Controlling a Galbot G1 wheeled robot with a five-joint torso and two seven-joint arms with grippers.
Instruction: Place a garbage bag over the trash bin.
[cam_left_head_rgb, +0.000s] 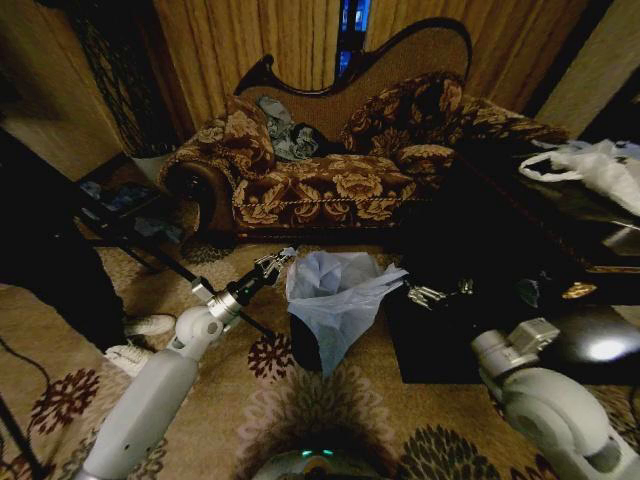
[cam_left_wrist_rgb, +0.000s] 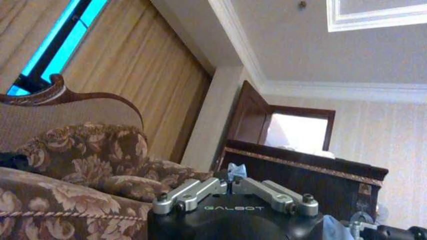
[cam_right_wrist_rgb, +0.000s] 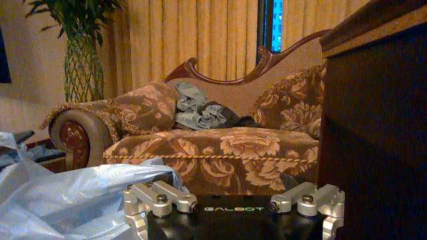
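The garbage bag (cam_left_head_rgb: 338, 290) lies draped over the trash bin (cam_left_head_rgb: 305, 345), which stands on the patterned carpet (cam_left_head_rgb: 320, 410) in front of the sofa (cam_left_head_rgb: 320, 180) and beside a dark low table (cam_left_head_rgb: 520, 340). The pale blue film is bunched over the bin mouth, with a loose flap trailing toward the table and a point hanging down the bin's front. Only the lower black wall of the bin is exposed.

Step in hand, by judgement: spreading and seating the bag's rim around the bin. The bag is on the bin but not fitted. The next move calls for a hold on the free edge and a pull outward and down past the rim without tipping the light bin.

Left gripper (cam_left_head_rgb: 276, 263): raised at the bag's far-left edge, with its fingers closed together. The left wrist view shows a small blue scrap at the fingertips, so it probably pinches the bag's edge, though the contact itself is poorly seen.

Right gripper (cam_right_wrist_rgb: 233, 212): low beside the bag on the table side, with its fingers spread wide and nothing between them. In the right wrist view the film lies against the finger on the bag's side, apparently touching it.

A grey-blue garment (cam_left_head_rgb: 285, 130) lies on the sofa seat, and a white plastic bag (cam_left_head_rgb: 590, 165) lies on the table top, well apart from the work.
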